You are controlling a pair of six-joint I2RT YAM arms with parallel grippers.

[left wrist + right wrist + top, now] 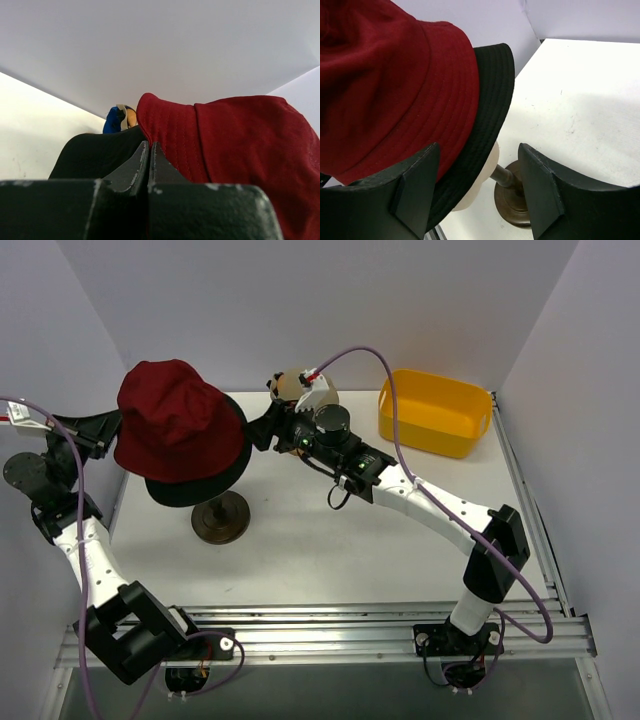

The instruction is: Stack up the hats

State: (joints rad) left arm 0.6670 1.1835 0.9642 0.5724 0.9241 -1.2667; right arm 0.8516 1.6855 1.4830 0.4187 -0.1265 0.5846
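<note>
At the counter's (pixel 400 540) left rear, two soft, stitch-brimmed hats sat stacked on one smooth cream mannequin head (pixel 482 180) atop one turned wooden stand (pixel 221 520): dark red bucket hat (pixel 178 420) over black bucket hat (pixel 195 490). Left end effector (pixel 149 150) pressed together at the brims; right end effector (pixel 479 150) spread, empty.
</note>
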